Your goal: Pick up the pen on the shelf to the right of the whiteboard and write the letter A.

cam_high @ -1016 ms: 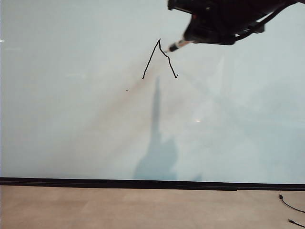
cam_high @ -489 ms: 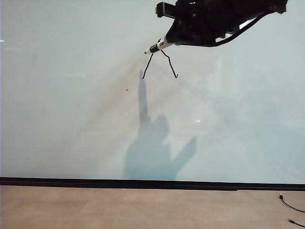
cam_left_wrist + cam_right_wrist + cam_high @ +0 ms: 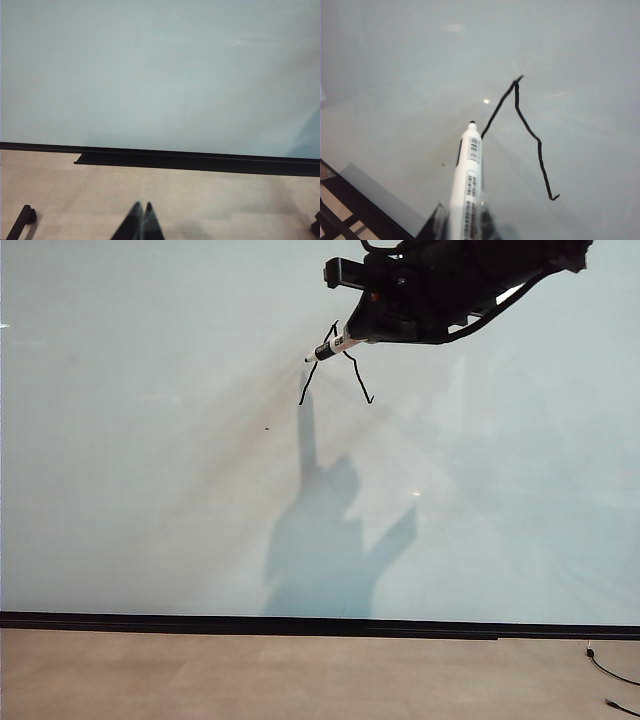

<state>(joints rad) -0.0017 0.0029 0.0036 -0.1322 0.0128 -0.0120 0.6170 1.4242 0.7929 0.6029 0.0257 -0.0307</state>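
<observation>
The whiteboard (image 3: 150,490) fills most of the exterior view. The letter A (image 3: 335,360) shows on it as two slanted black strokes meeting at a peak, also in the right wrist view (image 3: 530,132). My right gripper (image 3: 352,335) reaches in from the upper right, shut on the pen (image 3: 328,346), a white barrel with black bands. The pen (image 3: 469,170) points its dark tip at the left stroke's middle; contact with the board is unclear. The gripper (image 3: 464,225) clamps the barrel's rear part. My left gripper (image 3: 142,206) is shut and empty, low over the wooden table before the whiteboard (image 3: 150,75).
A black strip (image 3: 300,625) runs along the board's bottom edge above the wooden table (image 3: 300,680). A tiny dark speck (image 3: 266,428) sits left of the strokes. The arm's shadow (image 3: 330,550) falls on the board. Cables (image 3: 610,675) lie at the far right. A black ledge (image 3: 175,161) runs under the board.
My right gripper has carried the pen leftward, from beside the right stroke near the peak to the left stroke, then slightly down. Its shadow grew and shifted left.
</observation>
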